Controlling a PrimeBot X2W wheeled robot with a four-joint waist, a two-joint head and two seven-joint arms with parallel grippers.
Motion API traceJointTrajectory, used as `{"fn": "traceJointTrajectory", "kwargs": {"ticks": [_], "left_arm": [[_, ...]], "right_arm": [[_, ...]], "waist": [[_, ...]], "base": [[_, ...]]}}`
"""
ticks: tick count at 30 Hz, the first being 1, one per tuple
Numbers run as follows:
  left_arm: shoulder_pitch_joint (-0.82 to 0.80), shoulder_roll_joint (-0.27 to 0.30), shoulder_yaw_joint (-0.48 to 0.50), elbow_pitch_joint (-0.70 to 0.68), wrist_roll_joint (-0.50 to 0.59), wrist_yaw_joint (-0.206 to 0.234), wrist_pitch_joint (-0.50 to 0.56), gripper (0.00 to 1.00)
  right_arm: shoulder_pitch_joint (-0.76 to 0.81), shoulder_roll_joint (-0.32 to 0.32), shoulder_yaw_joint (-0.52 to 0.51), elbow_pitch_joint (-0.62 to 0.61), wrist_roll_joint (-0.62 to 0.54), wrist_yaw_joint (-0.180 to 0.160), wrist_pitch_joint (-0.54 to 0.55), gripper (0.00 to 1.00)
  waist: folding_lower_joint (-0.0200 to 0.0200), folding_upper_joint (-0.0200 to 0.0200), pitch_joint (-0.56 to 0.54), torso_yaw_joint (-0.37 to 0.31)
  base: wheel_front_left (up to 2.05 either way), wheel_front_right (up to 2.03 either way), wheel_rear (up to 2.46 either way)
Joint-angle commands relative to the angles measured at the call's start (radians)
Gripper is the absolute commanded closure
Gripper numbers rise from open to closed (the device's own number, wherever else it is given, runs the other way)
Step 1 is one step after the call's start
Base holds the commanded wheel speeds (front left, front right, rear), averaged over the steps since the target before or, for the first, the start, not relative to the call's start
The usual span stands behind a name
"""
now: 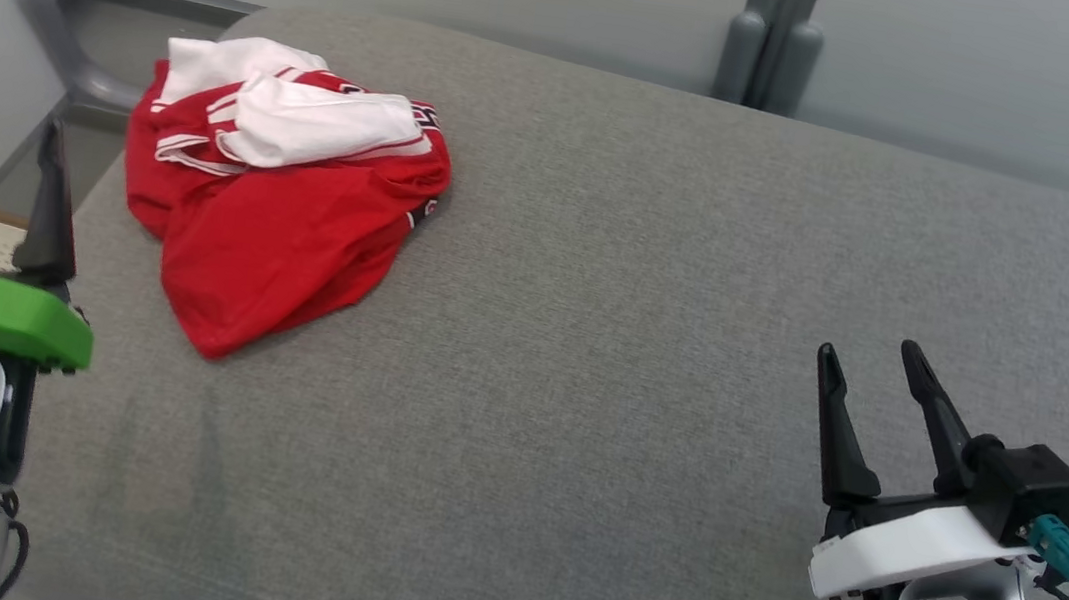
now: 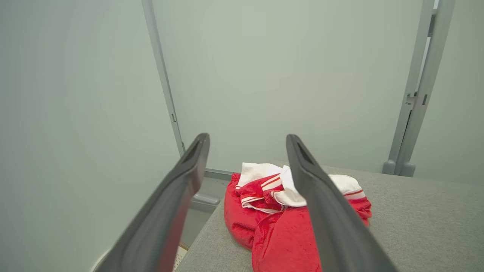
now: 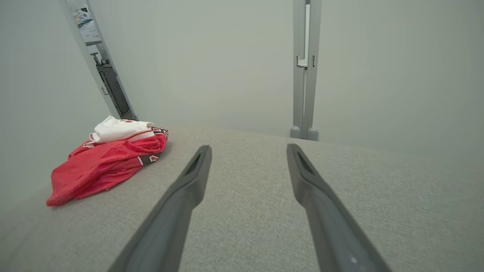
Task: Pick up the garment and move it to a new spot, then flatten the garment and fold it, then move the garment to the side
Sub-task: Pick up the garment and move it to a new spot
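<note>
A: Jaw state?
B: Left gripper: fingers spread fully, nothing held. Right gripper: same, spread wide, nothing between them.
A: Garment?
B: Garment is bunched in a heap on the grey surface. It is seen ahead of the left jaws, more toward the right finger, and is not touched. From the right jaws it is well apart, far off to the left.
A: Risks?
B: Heap is layered, with white folds on top of red. If only the top layer is pinched, the rest is likely dragged or dropped mid-move. If too many layers are taken, flattening is made harder. The heap is also close to the surface's edge on the left finger's side, so it could be pushed off by a sideways nudge on approach. A deep, central pinch is advised.
</note>
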State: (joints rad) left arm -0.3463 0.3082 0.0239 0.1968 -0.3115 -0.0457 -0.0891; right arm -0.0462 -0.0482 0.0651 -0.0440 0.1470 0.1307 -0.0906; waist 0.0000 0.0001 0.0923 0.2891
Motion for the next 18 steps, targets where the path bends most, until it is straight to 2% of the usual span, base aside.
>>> {"fn": "traceJointTrajectory", "kwargs": {"ticks": [1, 7, 18], "left_arm": [[-0.056, 0.018, 0.007, 0.014, -0.012, -0.011, 0.006, 0.00], [-0.218, 0.073, 0.018, 0.084, -0.038, -0.035, 0.037, 0.00], [-0.404, 0.162, -0.018, 0.269, -0.080, -0.070, 0.147, 0.00]], "right_arm": [[-0.024, -0.004, -0.009, -0.014, -0.011, 0.000, -0.001, 0.00], [-0.056, -0.003, -0.043, -0.030, -0.010, 0.000, -0.019, 0.00], [-0.104, -0.003, -0.057, 0.010, 0.020, 0.000, -0.080, 0.00]], "waist": [[0.0000, -0.0001, 0.134, -0.141], [0.0000, -0.0001, 0.224, -0.246], [0.0000, -0.0001, 0.309, -0.363]], "base": [[0.00, 0.00, 0.00], [0.00, 0.00, 0.00], [0.00, 0.00, 0.00]]}}
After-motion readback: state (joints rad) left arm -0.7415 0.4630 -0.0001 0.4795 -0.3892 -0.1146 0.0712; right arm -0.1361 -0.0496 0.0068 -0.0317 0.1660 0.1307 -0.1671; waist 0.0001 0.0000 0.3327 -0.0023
